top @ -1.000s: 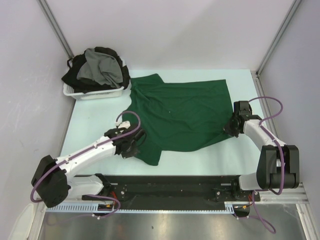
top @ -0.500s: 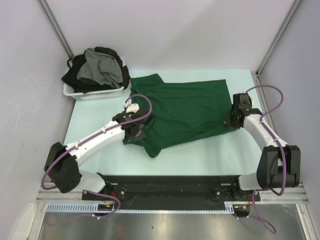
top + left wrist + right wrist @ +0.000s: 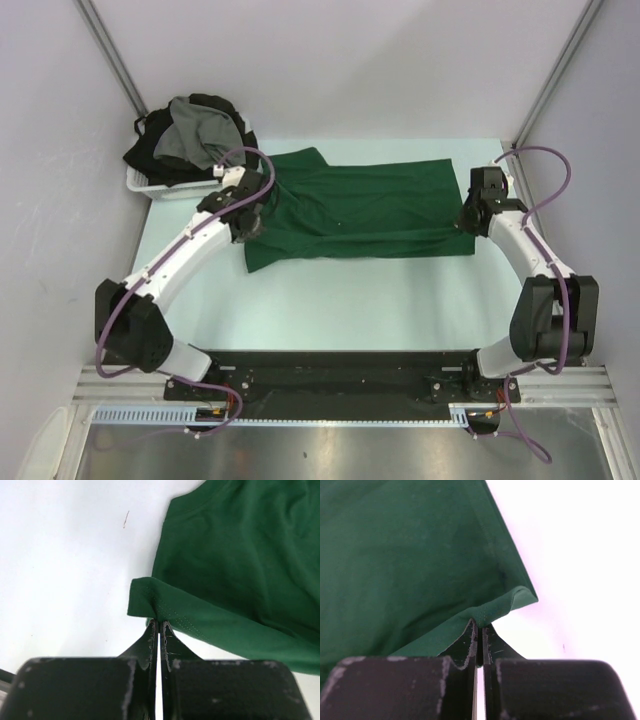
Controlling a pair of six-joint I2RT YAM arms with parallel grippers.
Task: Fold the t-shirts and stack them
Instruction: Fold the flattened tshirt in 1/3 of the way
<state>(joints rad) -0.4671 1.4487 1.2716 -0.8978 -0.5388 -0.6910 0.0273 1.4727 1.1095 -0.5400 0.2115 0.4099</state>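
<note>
Heaped basket at far-left table corner

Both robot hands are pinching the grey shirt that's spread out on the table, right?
Not quite. The t-shirt that the left gripper and right gripper are pinching is dark green, not grey, as the top view shows. The grey one is in the basket.

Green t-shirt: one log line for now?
left claw: shut on green t-shirt | right claw: shut on same | basket: holds other shirts

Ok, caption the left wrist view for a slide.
Left gripper pinching a corner of the dark green cotton t-shirt.
</note>
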